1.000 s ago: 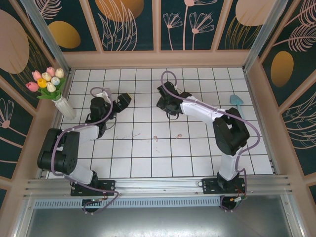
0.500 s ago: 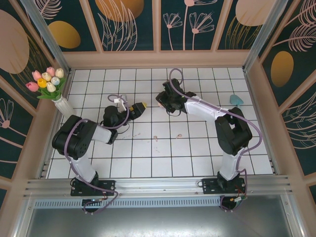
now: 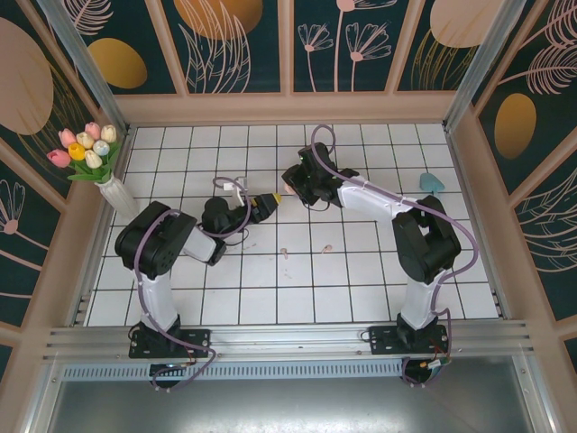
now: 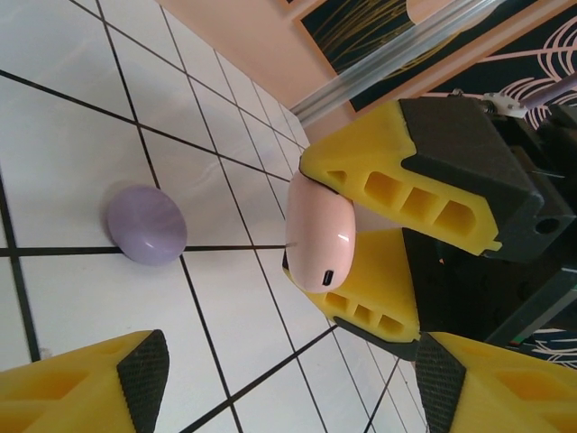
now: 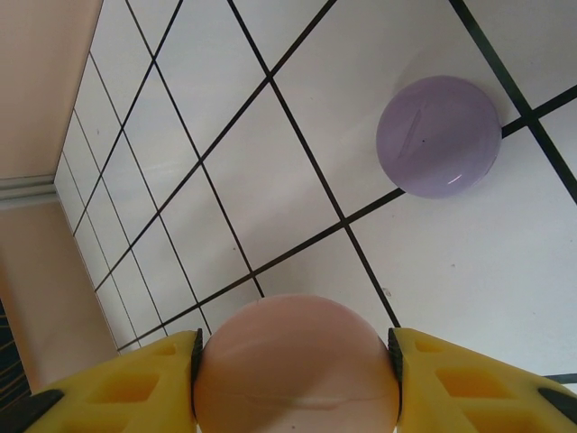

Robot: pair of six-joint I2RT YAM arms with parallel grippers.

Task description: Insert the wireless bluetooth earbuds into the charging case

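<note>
My right gripper [image 3: 290,187] is shut on a pale pink charging case [image 5: 296,361], held well above the tiles with its lid closed. In the left wrist view the same pink case [image 4: 318,233] sits between the right gripper's yellow fingers [image 4: 388,180], its charging port facing the camera. My left gripper [image 3: 270,198] is right beside it, and its jaws [image 4: 293,388] are open with only floor between them. A purple case [image 5: 439,135] [image 4: 146,224] lies closed on the tiles nearby. Two pale pink earbuds [image 3: 284,253] [image 3: 326,247] lie on the floor nearer the bases.
A white vase of tulips [image 3: 95,158] stands at the far left by the wall. A small teal object [image 3: 433,183] lies at the right edge of the tiled floor [image 3: 270,298]. Pink walls close in the floor on three sides.
My left arm has swung right, bringing its gripper up to the pink case, and its jaws have narrowed. The right gripper shifted slightly and kept hold of the case.
</note>
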